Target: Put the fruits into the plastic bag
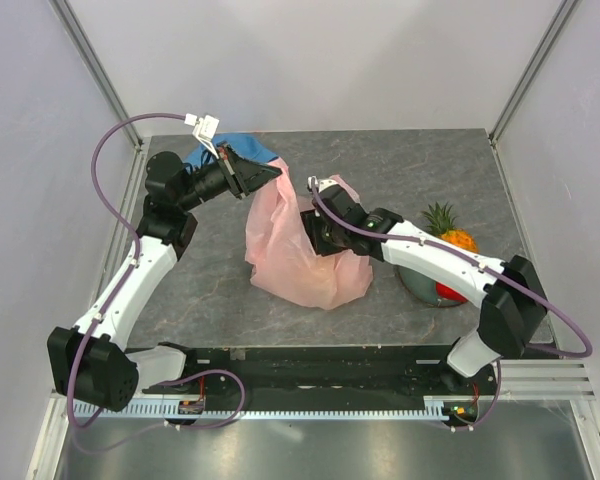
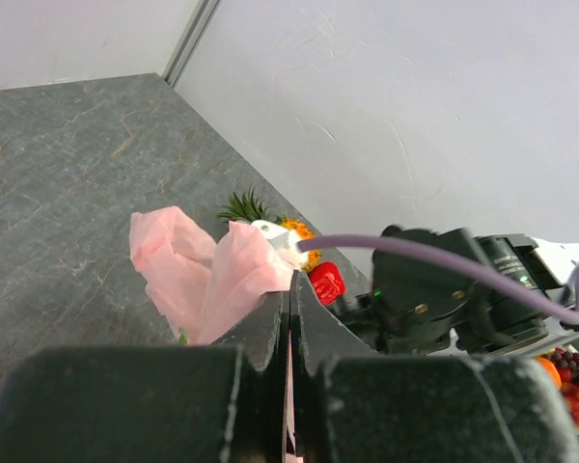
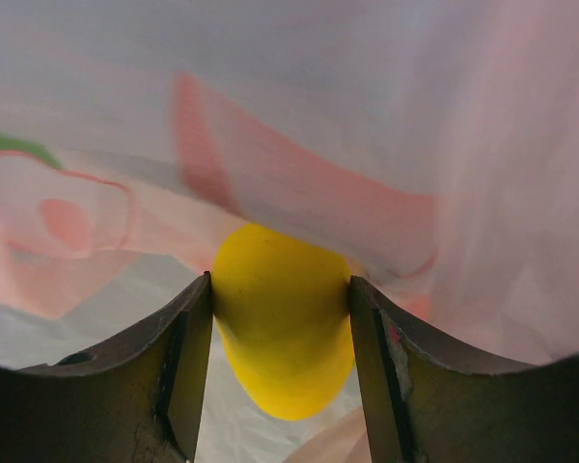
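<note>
The pink plastic bag [image 1: 298, 262] is seen at the middle of the table [image 1: 210, 290], with its top edge drawn upward. A yellow mango [image 3: 282, 333] is held inside it and is surrounded by pink film. A red fruit [image 1: 444, 292] is seen on the dark plate [image 1: 415, 288] to the right, and the pineapple [image 1: 452, 236] at the plate's far edge. The left gripper [image 2: 289, 294] is closed, with the bag's film pinched between its jaws. The right gripper [image 3: 282, 289] is clamped on the mango, its jaws parted only by the fruit's width.
</note>
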You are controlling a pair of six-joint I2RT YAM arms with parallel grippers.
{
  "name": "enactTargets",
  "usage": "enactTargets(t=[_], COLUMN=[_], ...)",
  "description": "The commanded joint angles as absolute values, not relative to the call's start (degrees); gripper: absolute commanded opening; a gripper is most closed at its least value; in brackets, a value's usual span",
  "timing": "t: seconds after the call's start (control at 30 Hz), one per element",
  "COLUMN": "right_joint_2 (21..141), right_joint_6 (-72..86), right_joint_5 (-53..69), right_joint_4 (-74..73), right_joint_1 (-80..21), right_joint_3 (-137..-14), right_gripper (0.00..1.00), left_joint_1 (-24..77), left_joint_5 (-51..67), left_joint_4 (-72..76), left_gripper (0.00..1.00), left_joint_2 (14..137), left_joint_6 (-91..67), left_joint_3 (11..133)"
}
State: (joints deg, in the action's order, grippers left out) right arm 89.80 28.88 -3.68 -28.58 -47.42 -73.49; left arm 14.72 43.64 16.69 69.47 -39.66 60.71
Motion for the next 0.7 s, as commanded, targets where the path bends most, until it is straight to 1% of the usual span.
enactTargets(t=[0.0,0.13,0.33,0.37,0.43,0.47,0.57,0.67], right_joint_2=[91.31,91.93,92.9,92.9,92.81,92.73,92.46,92.55], right_joint_6=[28.3,28.04,28.74,28.74,28.65,28.65,28.39,28.56], right_joint_5=[-9.48,-14.75,-15.73,-15.38,-15.29,-15.12,-14.42,-13.98], right_joint_4=[-36.89,-39.9,-40.08,-39.82,-39.46,-39.03,-38.24,-37.97], right_joint_1=[-47.64,-47.64,-47.64,-47.55,-47.64,-47.64,-47.64,-47.64], right_joint_3=[-73.74,-72.25,-72.42,-72.51,-72.95,-73.12,-73.56,-73.83], right_gripper=[0.24,0.26,0.4,0.47,0.57,0.67,0.81,0.87], left_joint_1=[14.06,13.97,13.97,13.97,13.97,13.97,13.97,13.97], left_joint_5=[42.63,42.54,42.63,42.63,42.63,42.63,42.63,42.71], left_joint_4=[19.16,19.16,19.16,19.16,19.16,19.16,19.07,18.98], left_gripper=[0.02,0.02,0.02,0.01,0.02,0.02,0.02,0.02], left_joint_2=[67.06,67.24,67.32,67.32,67.24,67.32,67.32,67.24], left_joint_6=[-40.78,-40.78,-40.78,-40.69,-40.78,-40.78,-40.69,-40.52], left_joint_3=[59.94,59.85,59.59,59.59,59.59,59.59,59.59,59.5])
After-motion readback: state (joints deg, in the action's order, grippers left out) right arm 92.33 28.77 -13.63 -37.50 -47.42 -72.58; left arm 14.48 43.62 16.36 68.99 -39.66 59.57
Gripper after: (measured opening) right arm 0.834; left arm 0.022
